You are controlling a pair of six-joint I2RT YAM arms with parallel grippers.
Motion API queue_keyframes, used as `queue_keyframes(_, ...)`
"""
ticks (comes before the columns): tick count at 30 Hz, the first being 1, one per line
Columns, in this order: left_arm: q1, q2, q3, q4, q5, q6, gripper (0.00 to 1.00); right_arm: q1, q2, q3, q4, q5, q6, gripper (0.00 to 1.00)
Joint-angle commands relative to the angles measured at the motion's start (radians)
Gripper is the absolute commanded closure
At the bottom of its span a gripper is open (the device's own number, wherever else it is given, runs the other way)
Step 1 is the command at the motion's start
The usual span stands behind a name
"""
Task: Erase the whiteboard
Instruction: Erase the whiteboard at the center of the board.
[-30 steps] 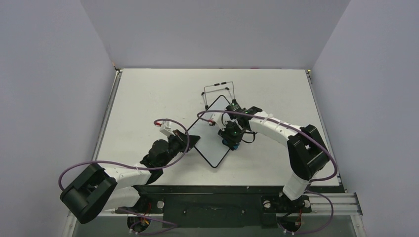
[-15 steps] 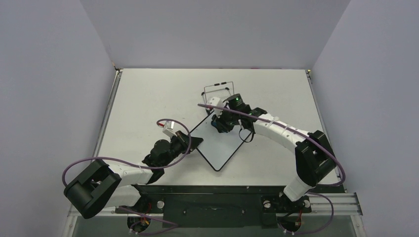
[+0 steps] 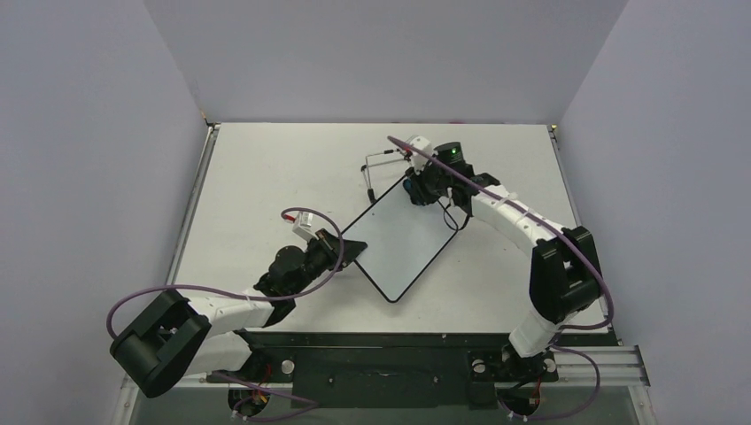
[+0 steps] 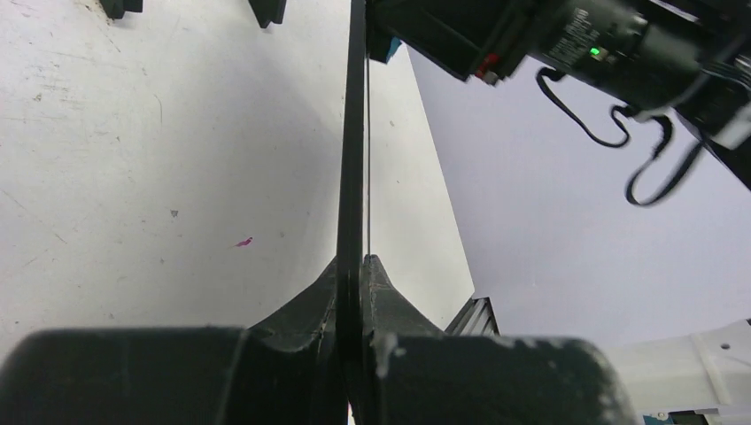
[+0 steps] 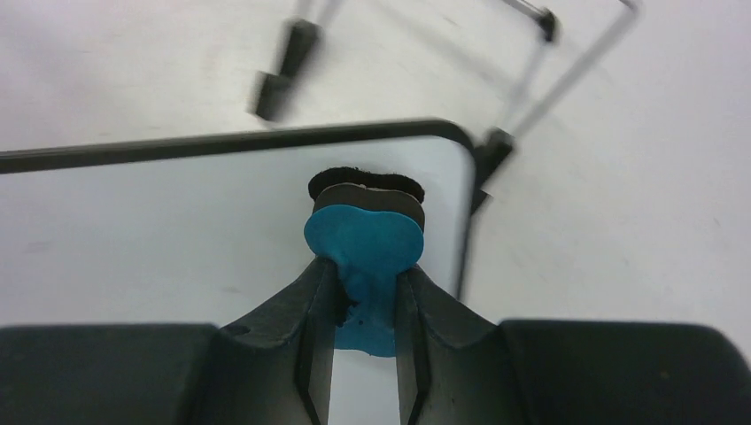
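Now clamping eraser (image 5: 365,232) in right gripper (image 5: 365,279), whiteboard (image 3: 398,243) edge in left gripper (image 4: 354,270) | wiping at far corner | risking overshoot snagging wire stand (image 5: 489,150)

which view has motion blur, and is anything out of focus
Right wrist view: the wire stand smears with motion blur, while the blue eraser looks sharp. Left wrist view: the left gripper looks soft, close to the lens. Top external view: evenly lit, crisp.
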Motion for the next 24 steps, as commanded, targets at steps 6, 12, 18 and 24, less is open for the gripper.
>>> queue_keyframes(6, 0.003, -0.046, 0.05, 0.205, 0.026, -0.014, 1.0, 0.01, -0.014, 0.003, -0.118, -0.105, -0.092, 1.0)
queue_keyframes(12, 0.005, -0.081, 0.034, 0.201, -0.038, -0.006, 1.0, 0.293, -0.196, -0.153, -0.145, -0.165, -0.125, 1.0)
queue_keyframes(18, 0.012, -0.142, 0.026, 0.165, -0.052, -0.005, 1.0, 0.114, -0.112, -0.126, -0.119, -0.079, -0.102, 1.0)
queue_keyframes(24, 0.013, -0.137, 0.026, 0.194, -0.024, -0.02, 1.0, -0.161, 0.068, -0.012, -0.109, -0.004, -0.113, 1.0)
